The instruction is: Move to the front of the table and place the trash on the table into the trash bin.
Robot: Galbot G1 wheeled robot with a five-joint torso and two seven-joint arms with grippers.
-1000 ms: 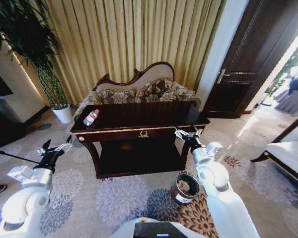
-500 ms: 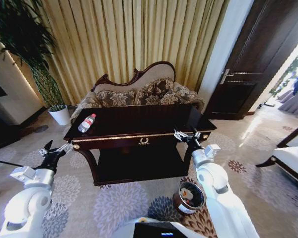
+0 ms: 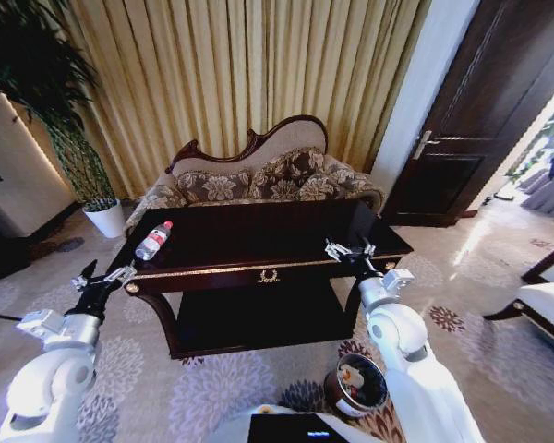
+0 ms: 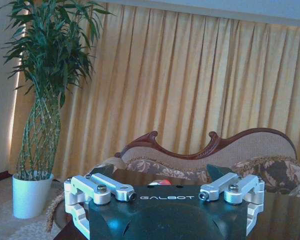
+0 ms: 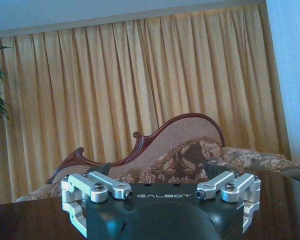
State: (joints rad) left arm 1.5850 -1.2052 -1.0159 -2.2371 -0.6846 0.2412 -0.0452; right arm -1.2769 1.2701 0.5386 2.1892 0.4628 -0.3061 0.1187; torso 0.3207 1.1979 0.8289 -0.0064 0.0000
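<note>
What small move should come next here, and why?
Probably reach the left gripper forward toward the bottle. The bottle lies on the table near its left end, both grippers are open and empty, and the right gripper hovers at the right end.

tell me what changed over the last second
The robot drove closer to the table, so the whole view shifted; nothing itself moved. The bottle lies on the table's left end, the bin sits on the carpet, and both grippers, left and right, stay open, empty.

Bottle [image 3: 153, 240] flat on table [image 3: 258, 242]; bin [image 3: 355, 385] on carpet.
</note>
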